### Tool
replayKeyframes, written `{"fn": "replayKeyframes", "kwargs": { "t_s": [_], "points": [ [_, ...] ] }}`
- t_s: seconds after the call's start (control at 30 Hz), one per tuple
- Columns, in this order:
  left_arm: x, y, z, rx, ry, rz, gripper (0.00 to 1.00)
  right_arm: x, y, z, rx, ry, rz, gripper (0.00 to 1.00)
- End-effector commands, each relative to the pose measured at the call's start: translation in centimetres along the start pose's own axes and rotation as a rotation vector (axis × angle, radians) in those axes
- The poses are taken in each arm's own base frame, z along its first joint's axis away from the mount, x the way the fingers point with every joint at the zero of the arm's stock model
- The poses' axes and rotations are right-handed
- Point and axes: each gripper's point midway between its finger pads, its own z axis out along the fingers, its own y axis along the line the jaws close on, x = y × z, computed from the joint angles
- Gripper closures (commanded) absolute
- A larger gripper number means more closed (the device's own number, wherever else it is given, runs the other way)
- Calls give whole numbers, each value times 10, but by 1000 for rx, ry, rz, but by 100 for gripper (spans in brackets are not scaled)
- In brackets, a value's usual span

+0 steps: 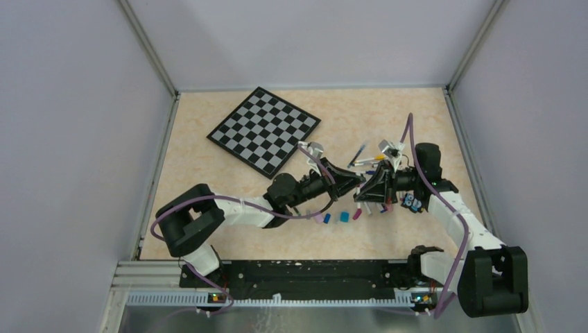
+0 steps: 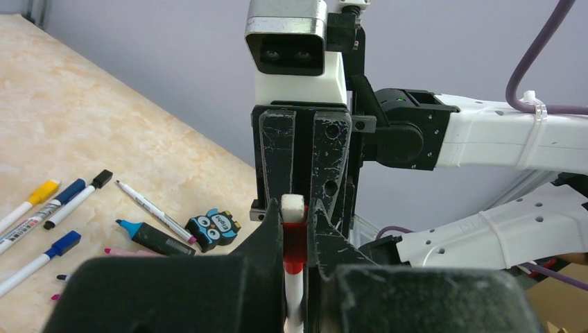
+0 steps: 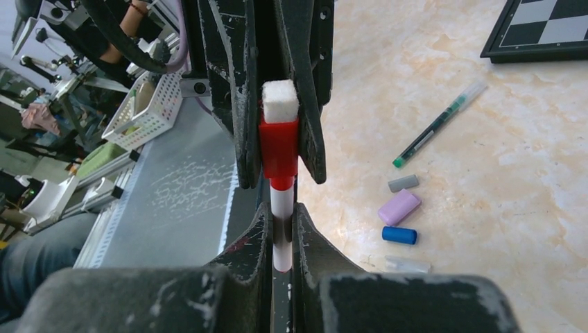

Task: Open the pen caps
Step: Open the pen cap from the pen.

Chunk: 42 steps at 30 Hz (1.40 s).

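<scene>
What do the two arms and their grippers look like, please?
The left arm and right arm have white links with bulky black joints, and a purple cable loops along each. The left gripper and right gripper have black fingers, heavily scuffed with whitish scratches. A white-and-silver camera sits on the right wrist, and a white zip tie binds its cable.

A robotics lab is suggested: a beige marbled surface (image 1: 381, 118) is enclosed by plain grey panels (image 1: 69, 139) on aluminium posts (image 1: 149, 48), and a white basket (image 3: 149, 104) and cluttered equipment (image 3: 41, 69) are seen beyond it.
</scene>
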Motion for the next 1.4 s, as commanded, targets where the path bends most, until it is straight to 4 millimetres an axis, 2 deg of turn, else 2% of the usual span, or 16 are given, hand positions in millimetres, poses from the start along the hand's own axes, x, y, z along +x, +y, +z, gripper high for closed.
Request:
{"fn": "replayKeyframes", "kwargs": {
  "t_s": [0.0,0.03,0.1,0.23,0.33,0.5,0.67,1.0,1.37],
  "points": [
    [-56,-21,5,83,-173,126,100,-10,7,1,-40,-1,-61,100],
    [-75,-22,8,81,-211,149,100,-9,6,1,-42,-1,-53,100],
    [-120,-9,6,30,-294,185,100,-6,6,1,-46,0,-24,100],
    [-201,-4,-2,-14,-462,267,100,1,5,5,-64,12,3,100],
    [-236,-15,-3,-15,-530,312,100,4,5,8,-75,21,15,100],
    [-257,-24,-7,-26,-592,305,100,8,4,12,-80,31,25,100],
    [-275,-26,-23,-54,-699,262,100,12,5,15,-94,40,44,100],
    [-322,-63,-40,-25,-816,357,100,20,2,21,-112,61,85,100],
    [-338,-62,-51,-41,-857,360,100,26,3,25,-129,77,102,100]
  ]
}}
